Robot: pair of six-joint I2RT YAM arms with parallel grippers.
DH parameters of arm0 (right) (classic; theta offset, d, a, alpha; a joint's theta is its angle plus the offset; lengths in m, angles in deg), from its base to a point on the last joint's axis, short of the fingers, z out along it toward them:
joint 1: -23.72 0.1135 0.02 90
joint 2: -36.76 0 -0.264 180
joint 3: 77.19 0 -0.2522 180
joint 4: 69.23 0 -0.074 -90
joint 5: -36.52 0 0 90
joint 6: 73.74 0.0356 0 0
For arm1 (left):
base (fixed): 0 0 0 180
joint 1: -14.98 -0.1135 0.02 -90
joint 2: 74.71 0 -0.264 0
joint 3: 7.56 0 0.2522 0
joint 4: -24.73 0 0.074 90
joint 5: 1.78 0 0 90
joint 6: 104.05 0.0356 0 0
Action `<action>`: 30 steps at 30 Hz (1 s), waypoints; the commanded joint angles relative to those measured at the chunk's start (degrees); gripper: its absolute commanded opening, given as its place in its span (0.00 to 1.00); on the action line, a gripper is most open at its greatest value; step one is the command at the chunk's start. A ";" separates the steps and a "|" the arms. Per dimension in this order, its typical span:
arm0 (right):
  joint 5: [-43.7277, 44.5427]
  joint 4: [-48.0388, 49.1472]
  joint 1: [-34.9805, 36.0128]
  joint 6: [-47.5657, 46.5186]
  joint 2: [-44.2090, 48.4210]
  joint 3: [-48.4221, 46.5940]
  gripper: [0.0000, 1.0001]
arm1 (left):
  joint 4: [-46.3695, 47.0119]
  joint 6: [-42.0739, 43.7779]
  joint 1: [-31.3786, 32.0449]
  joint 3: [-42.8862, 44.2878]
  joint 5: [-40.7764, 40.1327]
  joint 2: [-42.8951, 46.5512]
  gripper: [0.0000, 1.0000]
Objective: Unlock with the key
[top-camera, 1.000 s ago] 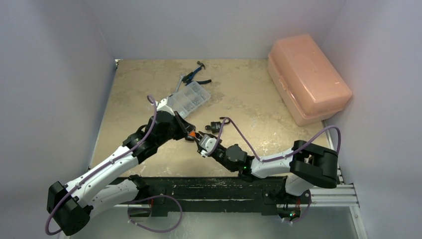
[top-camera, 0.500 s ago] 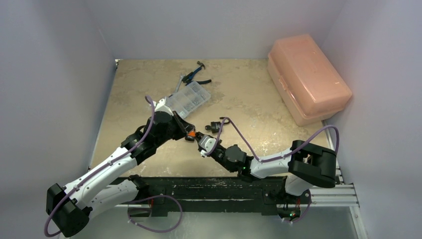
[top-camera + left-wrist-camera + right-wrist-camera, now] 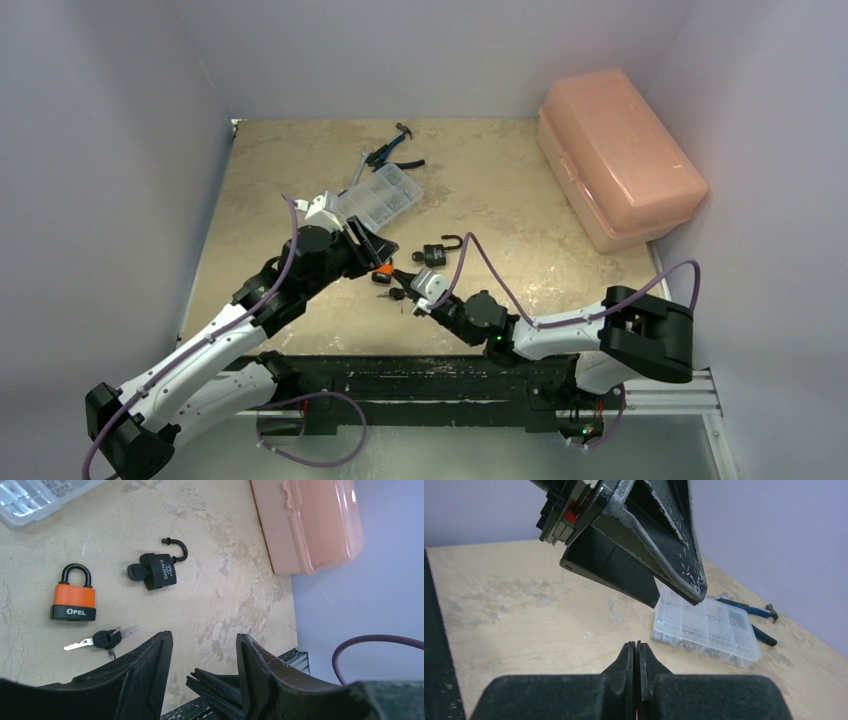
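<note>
Orange OPEL padlock (image 3: pixel 72 596) is lying locked just beside the opened black KAIJING padlock (image 3: pixel 157 570), key bunch (image 3: pixel 102 639) lying loose near it, left gripper (image 3: pixel 204 636) hovering jaws apart, right gripper (image 3: pixel 637 644) pressing jaws together, seemingly empty; likely next: pinching the key head.

Bare tabletop (image 3: pixel 215 555) surrounds the orange padlock (image 3: pixel 73 599), with keys (image 3: pixel 102 639) just beside it

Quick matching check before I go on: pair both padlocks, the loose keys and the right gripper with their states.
Things:
1 orange padlock
2 black padlock
3 keys
4 right gripper

States:
A fingers shut
B shackle open
C lying loose, in no lock
D shackle closed

Pairs: 1-D, 2-B, 3-C, 4-A
</note>
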 commanded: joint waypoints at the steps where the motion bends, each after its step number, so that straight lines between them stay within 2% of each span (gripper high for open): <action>1: -2.74 1.97 0.37 5.38 2.42 0.64 0.00 | 3.41 2.70 -0.07 -0.22 0.49 2.34 0.53; 4: -1.82 -3.60 0.26 8.15 2.37 -0.40 0.00 | 1.34 4.27 -0.02 -0.13 -0.69 2.85 0.54; 6: -1.75 -12.17 -0.02 10.71 2.29 -3.11 0.00 | -1.52 5.70 -0.09 0.57 -2.15 3.18 0.54; 9: -6.28 -26.89 -1.47 14.32 1.97 -9.22 0.17 | -7.92 9.44 -0.03 2.84 -5.77 3.94 0.53; 10: -8.96 -30.88 -2.16 14.68 1.91 -10.88 0.26 | -9.75 11.00 -0.03 3.93 -7.39 4.25 0.53; 12: -13.50 -36.78 -2.79 13.32 2.04 -12.82 0.49 | -13.07 14.47 -0.03 5.72 -10.62 5.36 0.53; 14: -17.11 -41.15 -2.82 9.34 2.10 -14.15 0.63 | -15.03 19.37 -0.02 7.14 -13.73 6.22 0.53; 17: -19.53 -44.70 -2.82 2.29 1.09 -15.36 0.68 | -15.94 26.36 -0.04 8.26 -16.90 6.84 0.53; 20: -20.70 -50.20 -3.00 -2.77 -3.05 -18.81 0.70 | -15.40 32.45 -0.07 8.26 -17.30 6.66 0.53; 23: -23.76 -55.39 -5.81 -2.58 -8.21 -23.91 0.70 | -15.96 34.88 -0.09 8.13 -17.73 6.12 0.53; 27: -33.18 -61.55 -14.44 -0.27 -13.17 -31.01 0.70 | -15.49 35.10 -0.05 7.07 -17.35 6.47 0.53; 30: -38.89 -67.35 -17.67 -1.58 -17.18 -36.57 0.70 | -15.12 35.68 -0.04 7.02 -16.76 6.12 0.53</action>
